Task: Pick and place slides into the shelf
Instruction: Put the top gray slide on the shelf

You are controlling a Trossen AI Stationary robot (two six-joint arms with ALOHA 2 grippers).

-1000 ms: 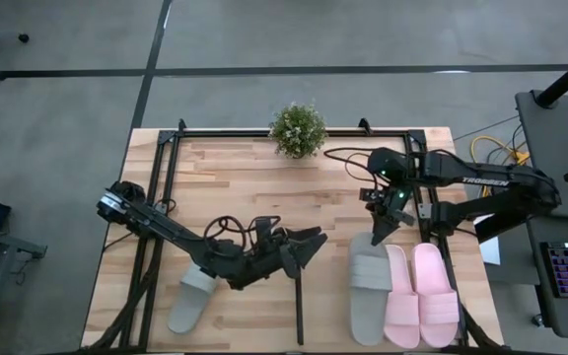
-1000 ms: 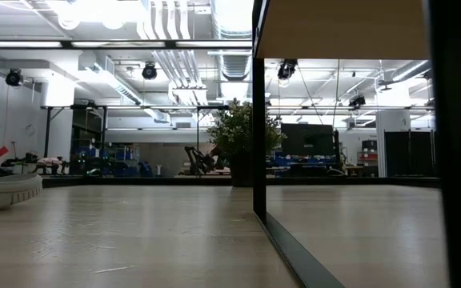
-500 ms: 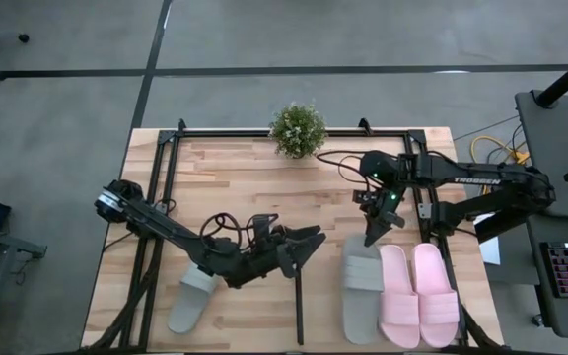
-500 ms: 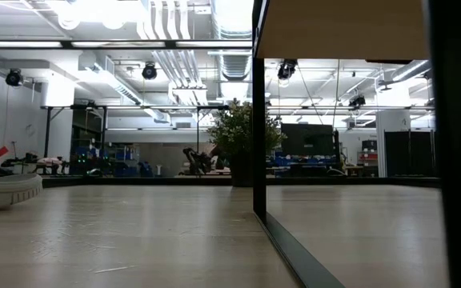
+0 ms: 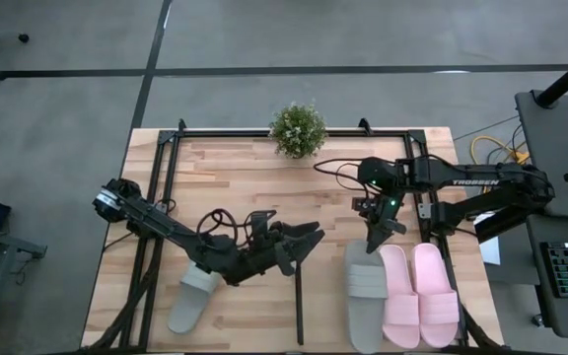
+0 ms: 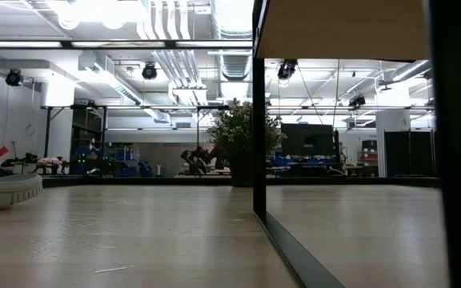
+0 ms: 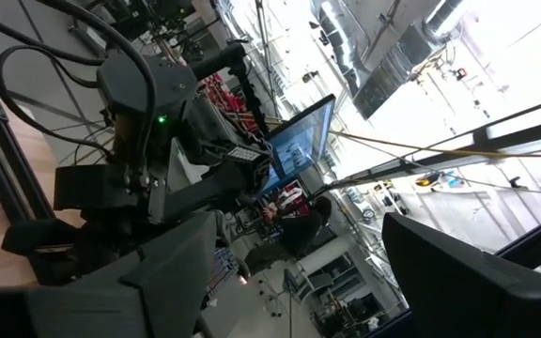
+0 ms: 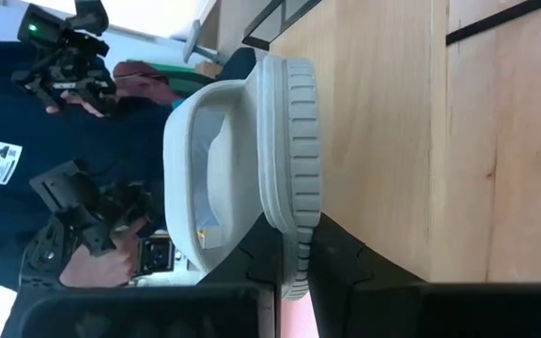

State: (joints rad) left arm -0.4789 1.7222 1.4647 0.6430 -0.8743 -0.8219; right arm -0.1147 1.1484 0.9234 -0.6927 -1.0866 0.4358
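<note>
In the high view a grey-green slide [image 5: 363, 291] is beside the pale pink pair [image 5: 419, 294] on the shelf panel [image 5: 325, 296], to the right of its thin black strip [image 5: 299, 301]. My right gripper [image 5: 375, 237] is shut at that grey-green slide's far end. The second grey-green slide [image 5: 193, 298] rests sole-down near the table's left, partly under my left arm; it also shows in the low view [image 6: 2, 190]. My left gripper [image 5: 302, 244] hangs open above the table's middle, touching nothing. My right gripper pinches the grey-green slide's ribbed sole rim [image 8: 292, 246] at the end toward the table's far edge, between its two fingers [image 8: 263, 268]. The fingers come slanting down from the far side, along the slide's length. The slide is tilted, its gripped end raised off the wooden panel [image 8: 393, 141].
A potted plant [image 5: 297, 129] stands at the far edge's middle. Black frame rails [image 5: 171, 187] run along the table's left and right sides. A black post [image 6: 258, 120] and an upper panel [image 6: 342, 28] show in the low view. A person in dark blue [image 8: 26, 150] stands at the table's near side.
My right arm has swung a little toward the table's left and its gripper has crept toward the near edge. The grey-green slide in its hold has moved slightly with it. The pink pair and the other slide have stayed put.
</note>
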